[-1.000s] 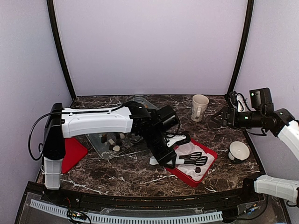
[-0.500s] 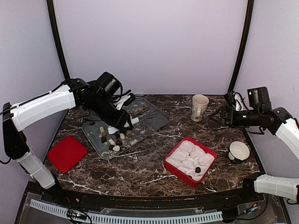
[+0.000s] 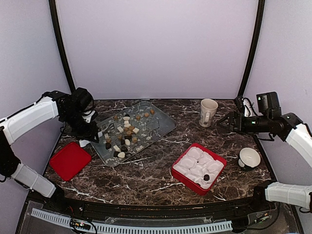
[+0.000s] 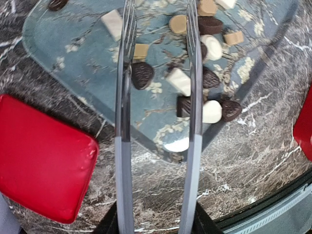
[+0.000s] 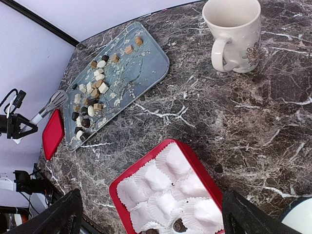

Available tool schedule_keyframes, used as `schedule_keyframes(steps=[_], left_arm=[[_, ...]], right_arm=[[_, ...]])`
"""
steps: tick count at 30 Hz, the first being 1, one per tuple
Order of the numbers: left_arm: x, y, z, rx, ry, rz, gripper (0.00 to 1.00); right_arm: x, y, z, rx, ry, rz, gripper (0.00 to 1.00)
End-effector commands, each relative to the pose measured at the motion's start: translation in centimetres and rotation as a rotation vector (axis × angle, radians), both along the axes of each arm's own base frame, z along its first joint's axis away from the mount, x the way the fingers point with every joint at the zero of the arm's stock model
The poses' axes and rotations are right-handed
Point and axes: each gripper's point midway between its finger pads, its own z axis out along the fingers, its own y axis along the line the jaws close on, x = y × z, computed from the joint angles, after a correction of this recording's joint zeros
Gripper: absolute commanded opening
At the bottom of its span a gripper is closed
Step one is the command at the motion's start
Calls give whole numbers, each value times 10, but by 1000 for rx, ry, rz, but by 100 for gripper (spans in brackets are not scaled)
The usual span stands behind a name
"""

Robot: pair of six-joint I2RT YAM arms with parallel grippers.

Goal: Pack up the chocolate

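Note:
The chocolate [image 3: 124, 131] is several small dark, tan and cream lumps lying on a glass tray [image 3: 163, 124] at the back left. The wrist view shows the lumps close up [image 4: 181, 82]. My left gripper [image 3: 90, 136] is shut on metal tongs [image 4: 123, 97], whose two arms stand apart above the tray's near-left end. A red box [image 3: 220, 160] with white paper cups sits at centre right and holds two dark chocolates [image 3: 206, 177], which also show in the right wrist view [image 5: 179, 225]. My right gripper [image 3: 225, 124] is open and empty, raised at the right, above and behind the box.
A red lid [image 3: 69, 160] lies flat at the front left beside the tray. A cream mug [image 3: 208, 112] stands at the back right. A white bowl [image 3: 249, 158] sits at the right edge, beside the box. The table is dark marble.
My left arm has swung with the tongs from the red box across the tray to the far left. Two dark chocolates stay in the box. The right arm has barely moved.

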Motion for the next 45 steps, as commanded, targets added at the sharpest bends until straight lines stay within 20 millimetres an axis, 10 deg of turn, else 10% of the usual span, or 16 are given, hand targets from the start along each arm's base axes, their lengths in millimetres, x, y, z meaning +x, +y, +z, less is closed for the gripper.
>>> schedule_keyframes(steps=[1, 12, 45], left_arm=[[-11, 31, -3, -10, 52, 107, 40], [-49, 39, -20, -2, 154, 102, 39], [-24, 31, -30, 213, 129, -34, 35]], right_arm=[[5, 1, 4, 15, -26, 1, 100], [2, -1, 1, 7, -21, -10, 100], [5, 1, -1, 21, -15, -11, 100]])
